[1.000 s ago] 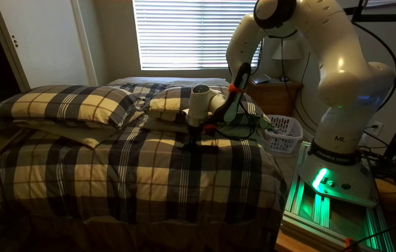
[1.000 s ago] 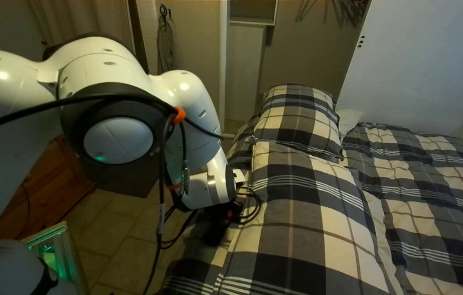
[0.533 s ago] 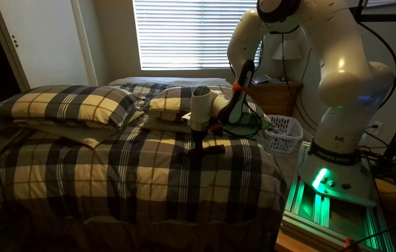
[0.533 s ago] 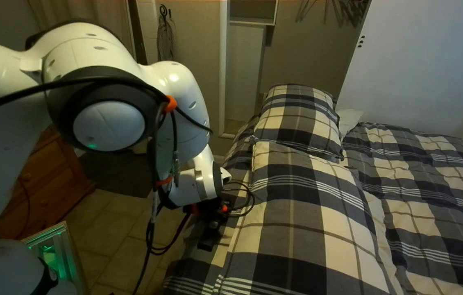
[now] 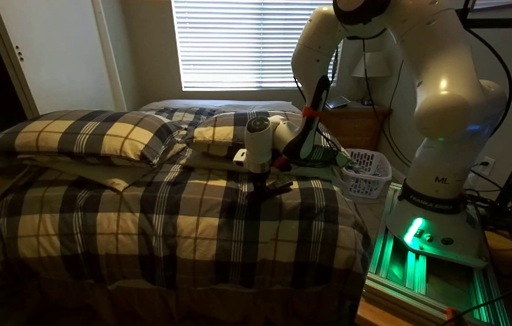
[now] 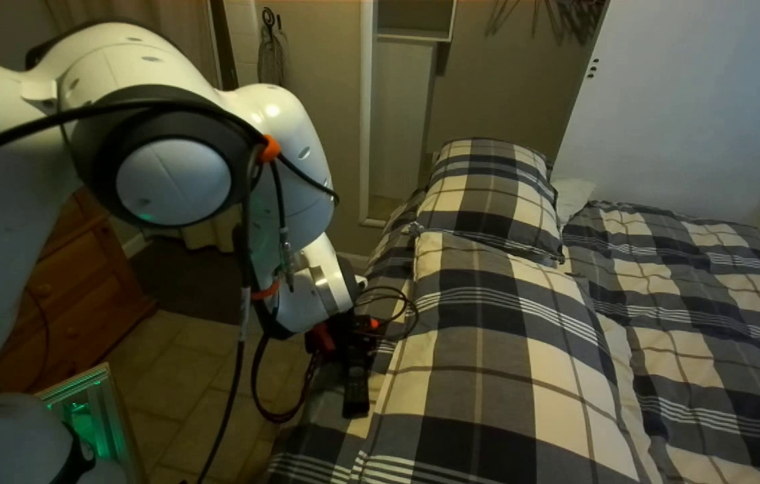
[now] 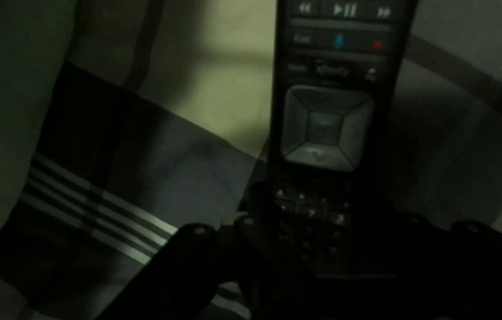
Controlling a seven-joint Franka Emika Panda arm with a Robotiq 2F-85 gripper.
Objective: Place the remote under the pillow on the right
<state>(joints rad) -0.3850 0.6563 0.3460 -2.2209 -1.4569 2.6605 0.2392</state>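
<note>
The gripper (image 7: 315,209) has its jaws closed on the remote (image 7: 328,126), gripping the number-key end (it is so dark down there that one jaw is lost in shadow). From the grip the remote runs toward 12 o'clock in the wrist view, its buttons facing the camera; in an exterior view the remote (image 5: 284,186) points between 2 and 3 o'clock, free end tilted up. Below is the plaid bedspread (image 5: 192,226); whether the remote touches it I cannot tell. The pillow (image 6: 501,363) lies at 3 o'clock from the gripper in an exterior view, with the remote near its long edge. Farther off, the plumper pillow (image 6: 487,195) sits between 1 and 2 o'clock. In an exterior view, a white basket (image 5: 364,186) stands near 3 o'clock and a wooden nightstand (image 5: 353,129) at about 2.
</note>
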